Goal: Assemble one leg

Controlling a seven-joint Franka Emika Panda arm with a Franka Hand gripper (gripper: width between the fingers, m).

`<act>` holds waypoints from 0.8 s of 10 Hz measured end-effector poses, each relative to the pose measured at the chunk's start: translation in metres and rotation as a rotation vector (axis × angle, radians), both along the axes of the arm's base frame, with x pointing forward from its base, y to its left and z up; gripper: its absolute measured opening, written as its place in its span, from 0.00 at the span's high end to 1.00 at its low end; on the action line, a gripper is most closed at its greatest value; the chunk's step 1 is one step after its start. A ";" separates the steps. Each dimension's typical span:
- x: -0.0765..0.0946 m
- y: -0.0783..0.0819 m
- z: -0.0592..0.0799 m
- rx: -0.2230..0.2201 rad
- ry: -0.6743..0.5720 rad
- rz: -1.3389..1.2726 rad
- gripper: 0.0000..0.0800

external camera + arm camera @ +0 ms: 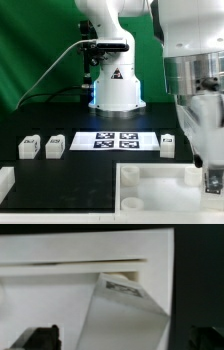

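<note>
The gripper (212,178) is cropped by the exterior view's edge, perhaps holding a leg (122,303).

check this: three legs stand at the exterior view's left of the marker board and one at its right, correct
Not quite. The exterior view shows two legs left of the marker board, the outer leg and the inner leg, not three. The right leg stands alone at its right, as you said.

The black desk (70,175) lies open in front. Three legs (27,148) (54,146) (168,146) stand spaced along the back, with the marker board (113,140) between. The rimmed white panel (150,190) fills the exterior view's right corner.
</note>
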State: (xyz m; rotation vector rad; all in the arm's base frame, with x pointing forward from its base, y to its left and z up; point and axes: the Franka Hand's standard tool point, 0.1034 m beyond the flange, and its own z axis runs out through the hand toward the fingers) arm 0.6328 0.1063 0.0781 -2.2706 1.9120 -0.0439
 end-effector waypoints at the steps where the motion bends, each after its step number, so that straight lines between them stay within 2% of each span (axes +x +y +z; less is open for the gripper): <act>1: -0.004 0.001 0.002 -0.012 -0.017 0.056 0.19; 5: -0.004 -0.001 0.000 -0.074 -0.054 0.443 0.19; 6: 0.000 0.003 0.000 -0.135 -0.073 0.715 0.19; 7: 0.007 0.002 -0.002 -0.169 -0.090 0.955 0.19; 8: 0.006 0.001 -0.002 -0.171 -0.091 0.955 0.19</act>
